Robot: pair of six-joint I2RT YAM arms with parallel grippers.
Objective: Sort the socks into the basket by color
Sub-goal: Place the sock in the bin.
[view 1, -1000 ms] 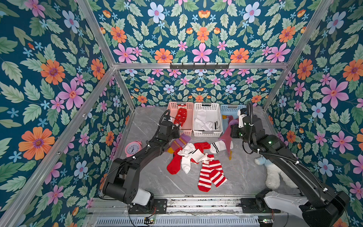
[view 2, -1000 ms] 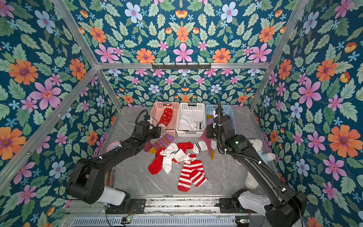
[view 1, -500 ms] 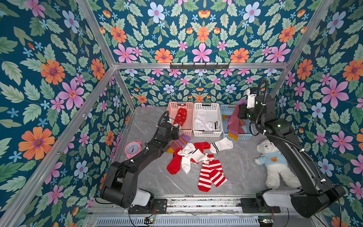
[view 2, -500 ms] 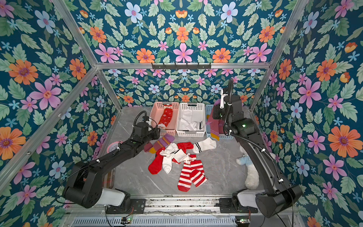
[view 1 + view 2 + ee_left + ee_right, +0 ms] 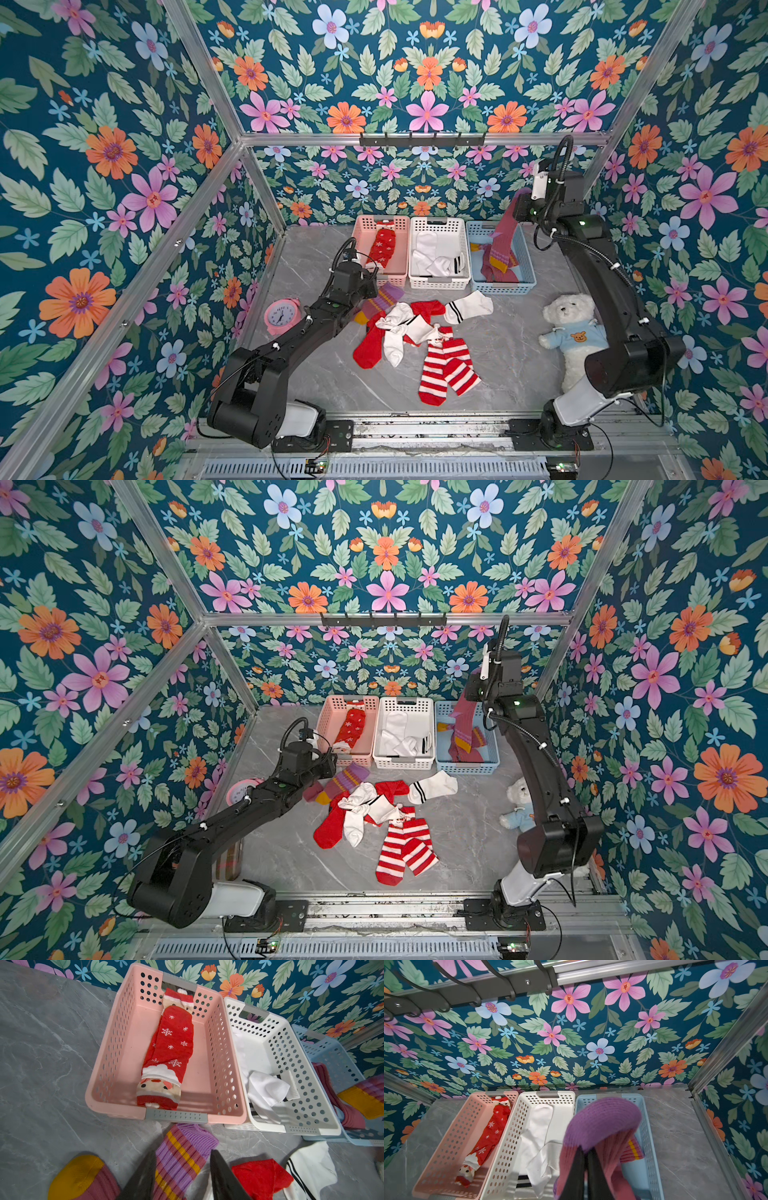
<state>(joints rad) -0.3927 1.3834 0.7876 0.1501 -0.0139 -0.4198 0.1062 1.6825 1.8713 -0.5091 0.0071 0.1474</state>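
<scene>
Soft striped socks (image 5: 444,370) lie near the desk's (image 5: 498,374) front edge. My left claw (image 5: 184,1153), stretched low, stands half open astride a ribbed purple sock (image 5: 193,1136). At the back edge my raised right claw (image 5: 586,1150) pinches a knitted maroon sock (image 5: 602,1122) over the perforated blue basket (image 5: 648,1126).

Maroon-purple sock (image 5: 506,230) hangs cuff-up over the blue basket (image 5: 503,287); a red snowflake sock (image 5: 383,247) lies in the pink basket (image 5: 402,257), white socks (image 5: 428,253) in the white basket (image 5: 438,282) — the loose socks (image 5: 415,332) lie heaped on the table (image 5: 498,353).

A robot test booth: aluminium frame (image 5: 291,139), floral-printed walls (image 5: 124,166), marble-look tabletop (image 5: 511,353).
</scene>
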